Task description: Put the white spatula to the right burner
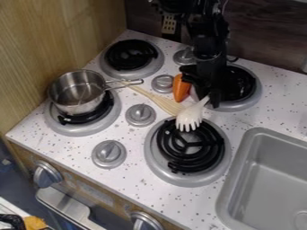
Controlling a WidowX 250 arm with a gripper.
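Gripper (207, 97) hangs by rear R burner (255, 92), w/ handle end of spatula (190, 117) in its grip; spatula tilted, tines over upper L edge of front R burner (192, 150). Carrot (181, 88) just L of gripper. Wooden tool (166, 104) on counter (146, 179), wide end nr spatula, thin end twd pot handle (127, 83). Metal pot (76, 92) upright on front L burner (90, 128). Rear L burner (132, 56) behind it. Sink (240, 179) at lower R.
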